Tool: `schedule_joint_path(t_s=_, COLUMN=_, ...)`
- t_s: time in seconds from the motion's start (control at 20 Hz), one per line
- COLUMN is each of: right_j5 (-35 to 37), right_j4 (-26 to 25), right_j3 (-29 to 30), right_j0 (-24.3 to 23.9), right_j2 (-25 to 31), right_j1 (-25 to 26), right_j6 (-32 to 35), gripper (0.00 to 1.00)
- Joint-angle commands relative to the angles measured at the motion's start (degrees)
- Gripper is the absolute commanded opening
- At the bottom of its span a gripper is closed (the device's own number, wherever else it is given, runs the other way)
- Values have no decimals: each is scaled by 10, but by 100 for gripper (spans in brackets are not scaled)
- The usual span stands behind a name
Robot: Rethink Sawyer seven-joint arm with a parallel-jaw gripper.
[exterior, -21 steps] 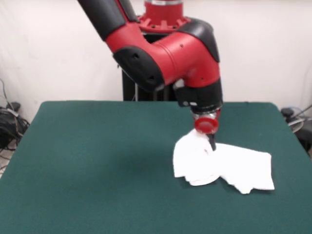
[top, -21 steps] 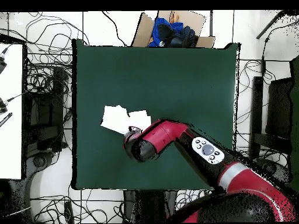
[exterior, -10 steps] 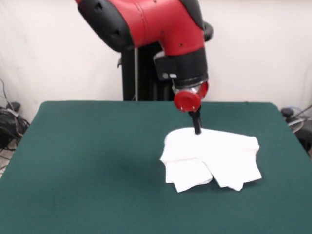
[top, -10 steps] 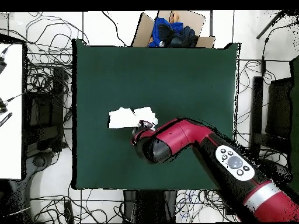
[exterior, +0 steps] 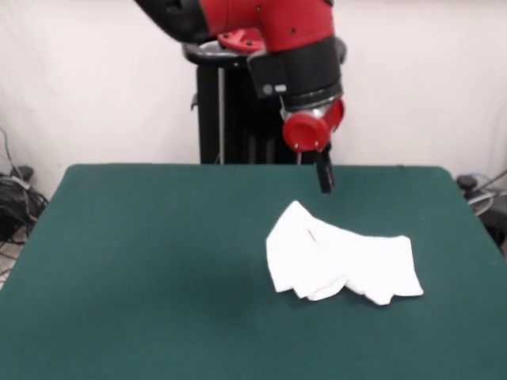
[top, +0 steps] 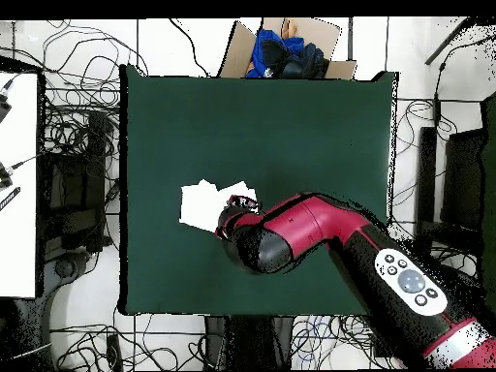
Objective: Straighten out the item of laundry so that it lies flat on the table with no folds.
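The item of laundry is a white cloth lying bunched in overlapping folds on the right half of the green table, with no print showing. My gripper hangs in the air above the cloth's far edge, clear of it and holding nothing. In the overhead view the laundry lies left of centre on the table, and its right part is covered by the red arm, which also hides most of the gripper.
A cardboard box with blue cloth sits just past the table's far edge in the overhead view. Cables lie on the floor around the table, and a white surface stands at the left.
The gripper has risen off the cloth and let it go. The cloth has dropped back onto the table in a lower, still folded heap.
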Motion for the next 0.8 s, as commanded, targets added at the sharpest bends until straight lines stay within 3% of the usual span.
schedule_joint_path(t_s=0.05, right_j5=83, right_j4=50, right_j3=48, right_j0=-19, right_j2=88, right_j1=-40, right_j6=-105, gripper=0)
schedule_joint_path(t_s=0.2, right_j5=91, right_j4=62, right_j3=55, right_j0=-31, right_j2=108, right_j1=-49, right_j6=-104, gripper=0)
schedule_joint_path(t_s=0.35, right_j5=86, right_j4=40, right_j3=47, right_j0=-23, right_j2=97, right_j1=-40, right_j6=-96, gripper=0)
schedule_joint_path(t_s=0.6, right_j5=74, right_j4=-37, right_j3=-10, right_j0=32, right_j2=17, right_j1=-16, right_j6=-57, gripper=0)
schedule_joint_path(t_s=0.8, right_j5=97, right_j4=-41, right_j3=-45, right_j0=50, right_j2=-7, right_j1=-14, right_j6=-45, gripper=0)
